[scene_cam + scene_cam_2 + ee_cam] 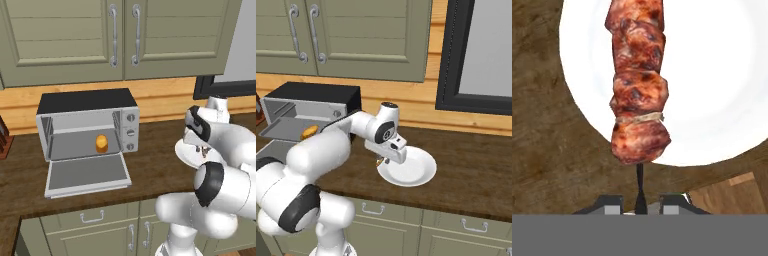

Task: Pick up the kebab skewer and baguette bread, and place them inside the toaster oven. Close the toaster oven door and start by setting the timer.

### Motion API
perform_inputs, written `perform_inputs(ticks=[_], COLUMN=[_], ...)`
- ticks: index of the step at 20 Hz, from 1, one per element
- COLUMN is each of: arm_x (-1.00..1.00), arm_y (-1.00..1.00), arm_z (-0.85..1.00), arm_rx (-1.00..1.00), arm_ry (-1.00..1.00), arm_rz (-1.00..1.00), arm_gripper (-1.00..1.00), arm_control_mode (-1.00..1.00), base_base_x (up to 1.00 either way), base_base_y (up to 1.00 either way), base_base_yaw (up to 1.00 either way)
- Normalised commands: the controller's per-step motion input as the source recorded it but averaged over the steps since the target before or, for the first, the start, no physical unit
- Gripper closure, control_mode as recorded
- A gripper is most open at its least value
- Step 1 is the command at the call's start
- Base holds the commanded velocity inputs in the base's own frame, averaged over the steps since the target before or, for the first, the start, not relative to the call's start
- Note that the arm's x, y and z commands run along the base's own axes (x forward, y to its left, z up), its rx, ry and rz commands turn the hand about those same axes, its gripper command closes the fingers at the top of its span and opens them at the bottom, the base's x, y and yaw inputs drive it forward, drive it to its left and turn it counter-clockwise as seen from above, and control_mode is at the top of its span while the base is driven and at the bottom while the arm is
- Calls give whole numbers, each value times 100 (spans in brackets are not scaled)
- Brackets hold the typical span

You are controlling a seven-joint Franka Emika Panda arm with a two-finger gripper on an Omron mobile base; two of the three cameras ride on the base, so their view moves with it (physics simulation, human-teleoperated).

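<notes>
- Baguette bread (101,143), a stubby orange-tan cylinder with golden crust: stands inside the toaster oven (87,125), a boxy silver-fronted unit with black top and grey interior. Judged: that half of the loading is done.
- Toaster oven door (87,173), the wide silver-framed panel with grey glass: folded down flat onto the dark wood worktop (150,160) in front of the cavity. Not yet shut.
- Kebab skewer (638,85), a thin dark stick threaded with charred red-brown meat chunks: hand view shows it over the round white plate (408,170), running straight away from the camera, with its bare stick end between the two dark fingers (612,202).
- Gripper (640,206): fingers drawn in almost fully, pinching the thin stick end of the skewer. Whether the skewer is off the plate or resting on it, I cannot tell.
- In the right base view the hand is at the plate's near-left rim, well apart from the oven.
- Left to do, as judged: carry the skewer to the oven, set it inside beside the bread, lift the door shut, then turn the timer knob. Three round knobs (131,132) sit in a column on the right of the oven front.
- Writing and brands: none readable; knob markings too small to make out.
</notes>
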Motion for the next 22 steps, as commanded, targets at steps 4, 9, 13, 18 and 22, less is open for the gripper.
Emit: perform_inputs(ticks=[4,9,13,18,22], arm_x=[-62,-28,0,9,13], arm_y=[100,100,100,100,100], arm_z=[88,87,66,33,9], arm_rx=[-3,-12,-12,-7,-1], arm_ry=[0,0,2,5,1], arm_rz=[0,0,2,2,6], arm_gripper=[100,100,100,100,100], arm_control_mode=[-100,-100,-100,-100,-100], base_base_x=[0,0,0,0,0], base_base_y=[0,0,0,0,0], base_base_yaw=[0,0,0,0,0])
